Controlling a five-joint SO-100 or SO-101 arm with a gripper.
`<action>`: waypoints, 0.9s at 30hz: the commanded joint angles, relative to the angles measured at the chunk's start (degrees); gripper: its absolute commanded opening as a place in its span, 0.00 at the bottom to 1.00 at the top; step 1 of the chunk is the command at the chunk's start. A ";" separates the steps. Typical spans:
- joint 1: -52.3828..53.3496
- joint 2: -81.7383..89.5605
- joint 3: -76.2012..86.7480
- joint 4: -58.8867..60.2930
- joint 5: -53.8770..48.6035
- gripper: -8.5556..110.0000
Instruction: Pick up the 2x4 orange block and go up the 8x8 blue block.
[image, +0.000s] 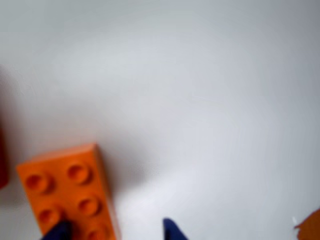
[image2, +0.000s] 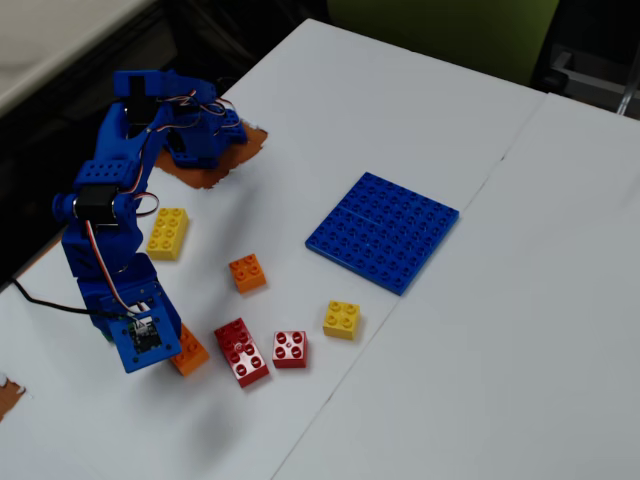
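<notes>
The 2x4 orange block (image: 70, 192) lies on the white table at the lower left of the wrist view, blurred and partly cut off by the bottom edge. My gripper (image: 115, 232) is open low over it. One blue fingertip (image: 57, 231) overlaps the block's near end, and the other (image: 172, 230) stands apart to its right over bare table. In the fixed view the blue arm (image2: 110, 250) is bent down at the left and covers most of the orange block (image2: 191, 353). The 8x8 blue block (image2: 385, 230) lies flat far to the right.
In the fixed view a red eight-stud brick (image2: 241, 352) lies just right of the orange block, then a red square brick (image2: 290, 349) and a yellow square brick (image2: 342, 319). A small orange brick (image2: 247, 272) and a yellow eight-stud brick (image2: 168, 232) lie behind.
</notes>
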 joint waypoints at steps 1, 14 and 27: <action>-0.44 5.62 -1.85 0.00 0.53 0.26; -4.13 4.48 -2.20 -2.81 3.69 0.26; -5.80 1.58 -1.58 3.08 -5.10 0.31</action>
